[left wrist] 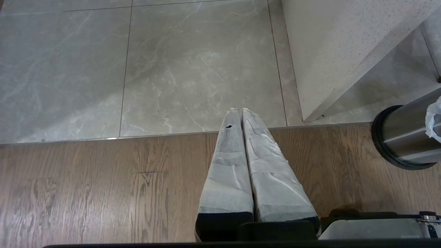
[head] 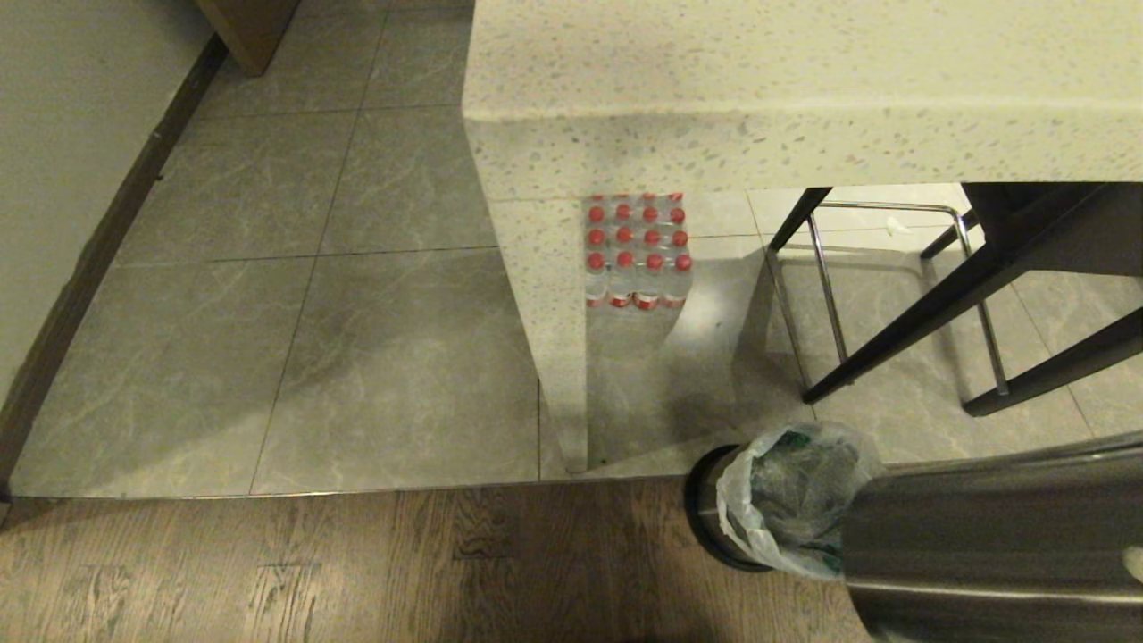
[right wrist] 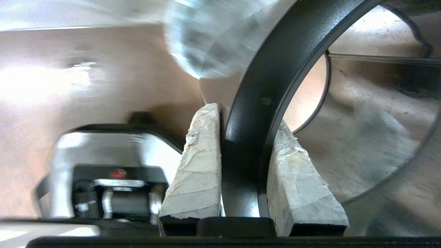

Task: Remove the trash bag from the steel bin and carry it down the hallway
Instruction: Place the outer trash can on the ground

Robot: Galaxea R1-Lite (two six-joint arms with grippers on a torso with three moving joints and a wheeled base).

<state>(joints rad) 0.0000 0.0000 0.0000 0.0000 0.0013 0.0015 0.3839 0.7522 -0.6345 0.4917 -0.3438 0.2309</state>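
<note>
Down on the wood floor [head: 357,572], just beside the speckled counter's [head: 759,80] leg, I see the steel bin [head: 710,513] standing with the trash bag [head: 786,500] bunched in its mouth. My right gripper [right wrist: 246,117] is clamped on the black ring rim [right wrist: 262,103] of a steel cylinder [head: 991,545], held up beside the bag. My left gripper [left wrist: 240,110] hangs idle, jaws together, above the floor seam.

Left gripper [left wrist: 238,111] is hanging parked over the floor, padded fingers [left wrist: 229,165] pressed together with nothing between them. Right gripper [right wrist: 246,120] is clamping down on a black rim [right wrist: 262,103], one finger [right wrist: 198,165] on each side
</note>
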